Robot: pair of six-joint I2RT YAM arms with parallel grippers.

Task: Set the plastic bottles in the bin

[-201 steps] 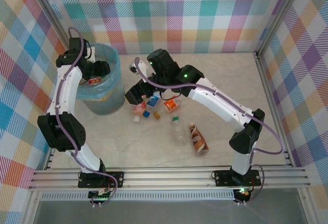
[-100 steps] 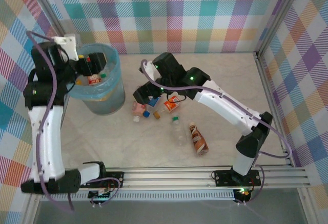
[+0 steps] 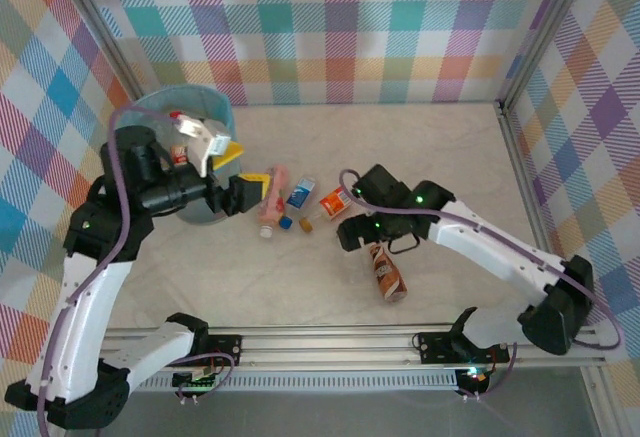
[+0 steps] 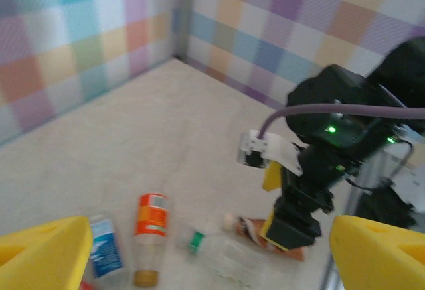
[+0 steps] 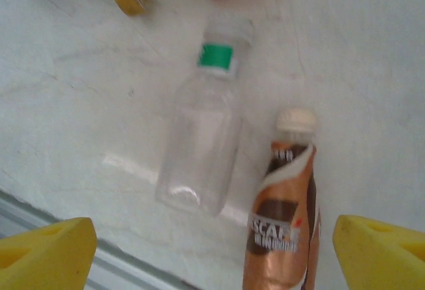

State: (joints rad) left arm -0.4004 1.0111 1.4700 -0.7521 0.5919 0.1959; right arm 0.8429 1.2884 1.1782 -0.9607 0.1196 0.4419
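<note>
Right gripper [image 5: 212,253] now wide-open above brown "SCA" bottle [image 5: 282,237]; left gripper [image 4: 211,249] beside bin [image 3: 160,105], also open.

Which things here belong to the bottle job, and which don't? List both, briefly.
Job:
- bin
- pink bottle
- blue-label bottle
- orange-label bottle
- clear bottle
- brown bottle

Not the job:
- checked walls
- metal rails
- table
</note>
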